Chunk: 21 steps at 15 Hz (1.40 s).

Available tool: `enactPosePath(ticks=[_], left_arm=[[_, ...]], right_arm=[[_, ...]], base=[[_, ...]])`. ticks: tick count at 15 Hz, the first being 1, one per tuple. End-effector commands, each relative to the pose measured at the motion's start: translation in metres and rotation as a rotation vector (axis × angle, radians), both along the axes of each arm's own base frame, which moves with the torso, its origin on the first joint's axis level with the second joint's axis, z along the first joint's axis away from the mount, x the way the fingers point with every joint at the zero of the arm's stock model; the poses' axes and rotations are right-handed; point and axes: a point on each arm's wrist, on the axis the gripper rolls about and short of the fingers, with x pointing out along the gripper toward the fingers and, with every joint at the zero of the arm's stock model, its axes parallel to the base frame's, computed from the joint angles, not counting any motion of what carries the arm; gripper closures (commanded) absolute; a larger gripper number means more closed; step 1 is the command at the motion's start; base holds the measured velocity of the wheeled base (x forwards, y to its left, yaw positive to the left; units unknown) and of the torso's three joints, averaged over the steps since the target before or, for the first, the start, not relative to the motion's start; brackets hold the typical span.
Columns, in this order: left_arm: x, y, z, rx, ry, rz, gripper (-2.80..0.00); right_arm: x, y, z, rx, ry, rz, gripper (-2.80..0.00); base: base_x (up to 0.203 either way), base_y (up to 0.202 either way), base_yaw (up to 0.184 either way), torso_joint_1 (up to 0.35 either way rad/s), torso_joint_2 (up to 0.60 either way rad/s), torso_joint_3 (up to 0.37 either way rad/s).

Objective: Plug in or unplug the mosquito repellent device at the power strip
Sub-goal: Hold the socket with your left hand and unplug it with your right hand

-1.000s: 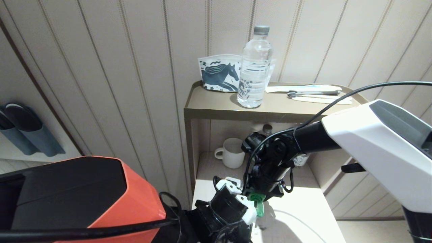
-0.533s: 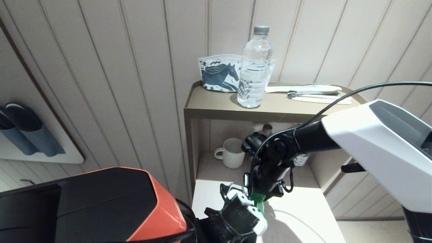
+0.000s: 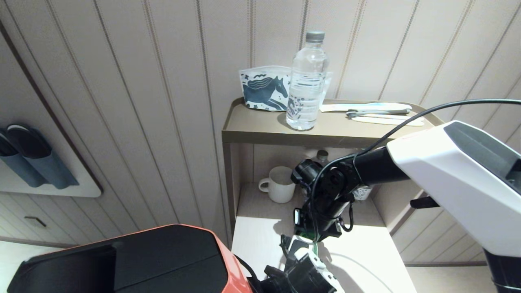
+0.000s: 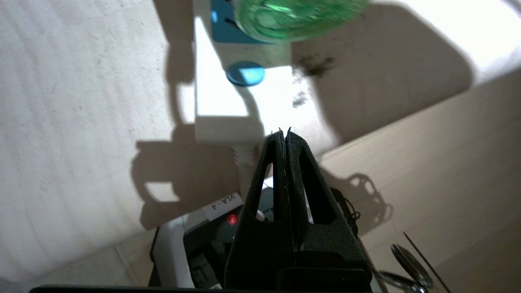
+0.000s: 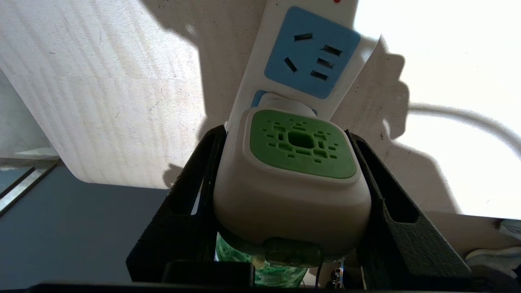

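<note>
Your right claw (image 5: 291,203) is clamped on the mosquito repellent device (image 5: 299,171) seated in the power strip (image 5: 313,53) (left claw (image 4: 285,136) pinched together nearby), so any tilted pull could drag the strip.

the right gripper (image 5: 291,171) and mosquito repellent device (image 5: 299,162) block one socket of the power strip (image 5: 311,53); the neighbouring blue socket face lies uncovered, with bare tabletop (image 5: 101,81) alongside.

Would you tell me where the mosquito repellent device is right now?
The mosquito repellent device sits at the power strip on the lower shelf, clamped in the right tool.
</note>
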Motion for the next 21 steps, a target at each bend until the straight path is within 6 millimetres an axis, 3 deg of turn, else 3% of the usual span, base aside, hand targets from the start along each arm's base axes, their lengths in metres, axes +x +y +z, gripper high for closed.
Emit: enactPosePath(ticks=[1, 4, 8, 16, 21], left_arm=[[0.002, -0.002, -0.012, 0.017, 0.004, 0.009, 0.00], [0.007, -0.005, -0.009, 0.012, -0.007, 0.018, 0.00], [0.029, -0.002, -0.002, -0.004, -0.053, 0.089, 0.00], [0.028, -0.009, -0.017, 0.017, -0.048, 0.080, 0.00], [0.017, -0.011, -0.023, 0.055, -0.079, 0.088, 0.00]], right_arm=[[0.000, 0.001, -0.005, -0.005, 0.013, -0.001, 0.00], [0.001, 0.001, -0.005, -0.003, 0.007, -0.002, 0.00], [0.001, 0.001, -0.007, -0.003, 0.010, 0.000, 0.00], [0.001, 0.002, -0.009, -0.005, 0.013, 0.000, 0.00], [0.001, 0.002, -0.004, 0.001, 0.002, -0.001, 0.00]], base=[[0.000, 0.000, 0.000, 0.000, 0.00, 0.000], [0.000, 0.000, 0.000, 0.000, 0.00, 0.000], [0.000, 0.000, 0.000, 0.000, 0.00, 0.000], [0.000, 0.000, 0.000, 0.000, 0.00, 0.000], [0.000, 0.000, 0.000, 0.000, 0.00, 0.000]])
